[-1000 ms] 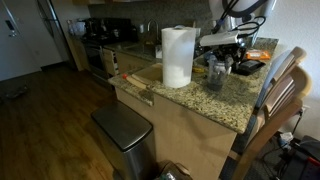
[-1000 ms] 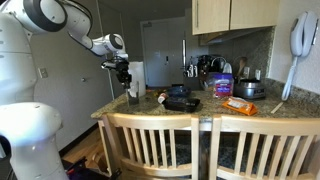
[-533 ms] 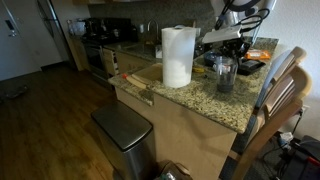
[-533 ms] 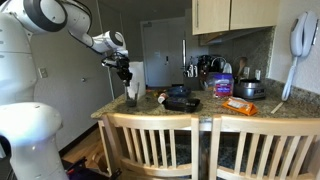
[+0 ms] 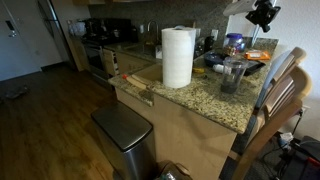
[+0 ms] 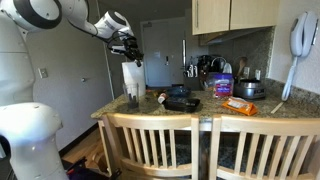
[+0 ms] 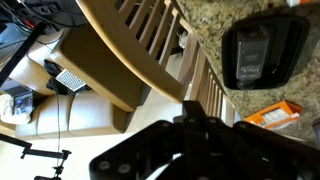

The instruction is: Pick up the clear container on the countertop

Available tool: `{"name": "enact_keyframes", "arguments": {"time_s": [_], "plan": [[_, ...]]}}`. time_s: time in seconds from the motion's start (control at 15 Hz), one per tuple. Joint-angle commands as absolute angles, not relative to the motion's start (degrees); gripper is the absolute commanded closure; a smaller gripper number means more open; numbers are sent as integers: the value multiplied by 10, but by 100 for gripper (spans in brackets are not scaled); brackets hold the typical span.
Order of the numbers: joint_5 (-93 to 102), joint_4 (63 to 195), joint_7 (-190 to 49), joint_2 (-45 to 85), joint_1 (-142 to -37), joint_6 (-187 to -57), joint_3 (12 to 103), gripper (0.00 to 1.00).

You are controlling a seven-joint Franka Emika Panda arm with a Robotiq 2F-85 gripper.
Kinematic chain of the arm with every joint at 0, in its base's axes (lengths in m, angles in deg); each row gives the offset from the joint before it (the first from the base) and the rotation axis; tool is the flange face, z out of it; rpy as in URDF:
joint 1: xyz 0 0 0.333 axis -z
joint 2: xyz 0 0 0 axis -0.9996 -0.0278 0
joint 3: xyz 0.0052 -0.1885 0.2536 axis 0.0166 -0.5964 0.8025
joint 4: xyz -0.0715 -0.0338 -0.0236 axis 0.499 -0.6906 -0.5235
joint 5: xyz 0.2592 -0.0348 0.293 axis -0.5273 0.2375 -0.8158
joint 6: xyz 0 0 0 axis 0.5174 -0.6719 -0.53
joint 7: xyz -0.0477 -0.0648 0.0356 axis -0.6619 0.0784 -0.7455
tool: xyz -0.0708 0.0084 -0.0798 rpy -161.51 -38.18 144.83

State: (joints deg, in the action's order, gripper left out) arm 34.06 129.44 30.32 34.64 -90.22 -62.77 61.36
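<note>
The clear container (image 5: 232, 75) stands upright on the speckled granite countertop (image 5: 200, 97), right of the white paper towel roll (image 5: 177, 56). In an exterior view it is a small dark cup (image 6: 133, 96) in front of the roll (image 6: 132, 76). My gripper (image 5: 262, 15) is raised well above the container, apart from it, and holds nothing; it also shows high above the counter's end (image 6: 132, 54). In the wrist view the fingers (image 7: 200, 140) look pressed together. The container is not in the wrist view.
A jar with a blue lid (image 5: 234, 42) (image 6: 223, 84) stands behind the container. A black dish (image 6: 182, 101) (image 7: 262, 52) and an orange packet (image 6: 240, 104) lie on the counter. Wooden chairs (image 6: 160, 140) (image 5: 285, 85) line the counter's edge. A metal bin (image 5: 125, 130) stands on the floor.
My gripper has risen from just above the container to high over the counter. The container stays on the countertop, shifted slightly along it away from the paper towel roll.
</note>
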Motion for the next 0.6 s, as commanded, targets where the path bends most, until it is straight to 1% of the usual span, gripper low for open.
{"name": "enact_keyframes", "arguments": {"time_s": [0.0, 0.07, 0.13, 0.2, 0.33, 0.4, 0.53], "plan": [[377, 1263, 239, 324, -867, -642, 581, 100], [375, 1256, 213, 318, -856, -654, 569, 75], [365, 1252, 182, 315, -847, -664, 560, 73], [371, 1273, 227, 333, -863, -648, 571, 93], [371, 1266, 197, 324, -849, -661, 557, 78], [366, 1275, 154, 329, -848, -680, 560, 49], [357, 1292, 102, 339, -850, -719, 564, 46]]}}
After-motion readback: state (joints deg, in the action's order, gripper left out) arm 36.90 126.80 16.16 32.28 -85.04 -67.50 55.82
